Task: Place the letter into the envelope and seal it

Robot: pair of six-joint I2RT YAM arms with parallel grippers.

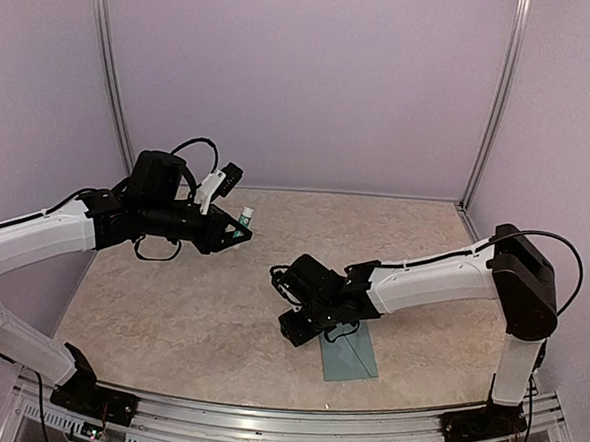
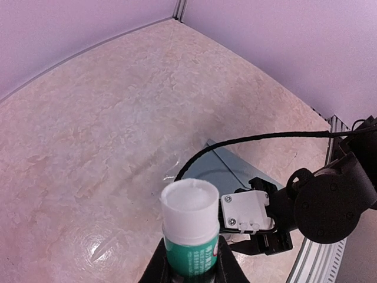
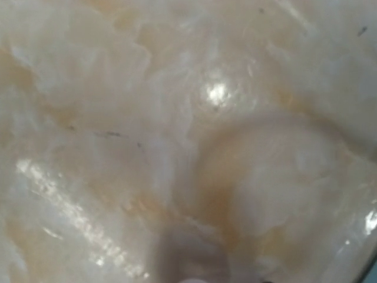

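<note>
1. Two arms reach in from the near edge, each with one gripper.
2. There is one glue stick (image 2: 189, 227), with a white cap and a green label. It is the only one in view.
3. The left gripper (image 2: 191, 265) is clamped on the lower body of the glue stick. It holds the stick upright in the air at about 11 o'clock from the middle of the desk (image 1: 170, 304).
4. There is one envelope (image 1: 355, 360), muted teal. It lies flat on the desk at about 5 o'clock from the middle, and its far end is covered by the right arm.
5. The right gripper (image 1: 294, 328) is down low over the desk at the envelope's 10 o'clock end.
   - Its wrist camera shows only blurred desk surface very close up, with a sliver of teal at the lower right corner.
   - Its jaws are about half open; whether it touches the paper cannot be told.
6. The desk is beige and marbled, and glossy enough to carry bright glints of light.
7. Three plain lilac walls (image 1: 304, 81) close in the desk.
   - Two aluminium posts stand at the rear corners, one at 11 o'clock (image 1: 109, 69) and one at 1 o'clock (image 1: 498, 93).
   - One aluminium rail (image 1: 292, 441) runs along the near edge at 6 o'clock.
</note>
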